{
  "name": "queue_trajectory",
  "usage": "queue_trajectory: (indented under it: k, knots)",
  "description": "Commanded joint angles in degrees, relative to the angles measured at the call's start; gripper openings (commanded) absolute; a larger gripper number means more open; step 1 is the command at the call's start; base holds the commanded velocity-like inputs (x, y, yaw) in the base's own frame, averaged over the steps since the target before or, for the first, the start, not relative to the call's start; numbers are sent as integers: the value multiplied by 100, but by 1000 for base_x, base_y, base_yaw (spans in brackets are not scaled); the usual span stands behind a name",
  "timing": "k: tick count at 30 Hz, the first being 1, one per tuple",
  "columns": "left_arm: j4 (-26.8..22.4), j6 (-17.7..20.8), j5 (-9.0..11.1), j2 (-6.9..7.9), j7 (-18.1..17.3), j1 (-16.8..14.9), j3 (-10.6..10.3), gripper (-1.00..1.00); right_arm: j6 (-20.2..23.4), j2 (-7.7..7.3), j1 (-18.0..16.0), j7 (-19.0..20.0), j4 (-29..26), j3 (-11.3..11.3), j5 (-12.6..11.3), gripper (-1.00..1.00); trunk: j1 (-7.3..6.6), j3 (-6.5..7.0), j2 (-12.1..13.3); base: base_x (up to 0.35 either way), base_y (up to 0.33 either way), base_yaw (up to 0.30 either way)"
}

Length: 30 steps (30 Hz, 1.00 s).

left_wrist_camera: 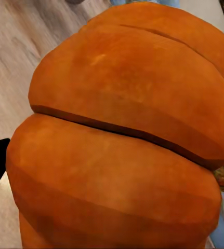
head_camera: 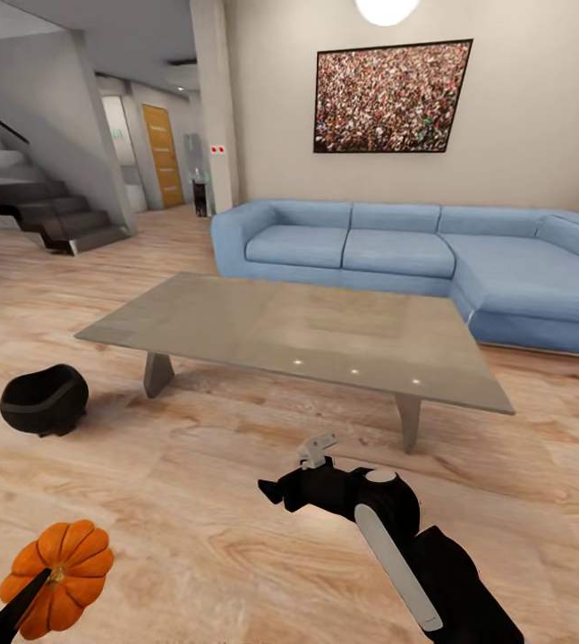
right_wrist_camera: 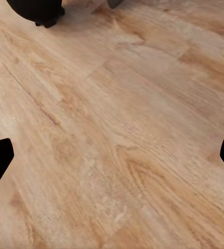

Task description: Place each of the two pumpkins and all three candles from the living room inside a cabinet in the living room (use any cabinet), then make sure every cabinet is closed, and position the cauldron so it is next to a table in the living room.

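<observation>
Orange pumpkin (head_camera: 59, 577) gripped in the left pincer (head_camera: 29, 595).

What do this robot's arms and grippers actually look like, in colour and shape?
The right arm is chunky matte black, with a long pale grey strip along its forearm and a round grey cap at the wrist joint. A small light grey bracket sits near the right gripper, which is black. The left gripper has slim black fingers. No cables or markings can be made out.

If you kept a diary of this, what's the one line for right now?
left pincer: holding pumpkin | right pincer: open, empty over floor | cauldron: on floor beside coffee table
</observation>
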Motion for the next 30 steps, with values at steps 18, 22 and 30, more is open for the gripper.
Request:
queue_trajectory:
  k: [18, 22, 30]
  knots:
    - [409, 42, 75, 81, 8, -1, 95, -100, -278, -39, 59, 69, -12, 5, 15, 100, -1, -18, -2, 0, 231, 300]
    - [449, 43, 105, 81, -25, -1, 314, -100, -430, -49, 64, 77, -12, 2, 15, 100, -1, -18, -2, 0, 289, 300]
    - [459, 52, 110, 83, -51, -1, 332, -100, -468, -53, 71, 72, -12, -1, 15, 100, -1, -18, -2, 0, 289, 300]
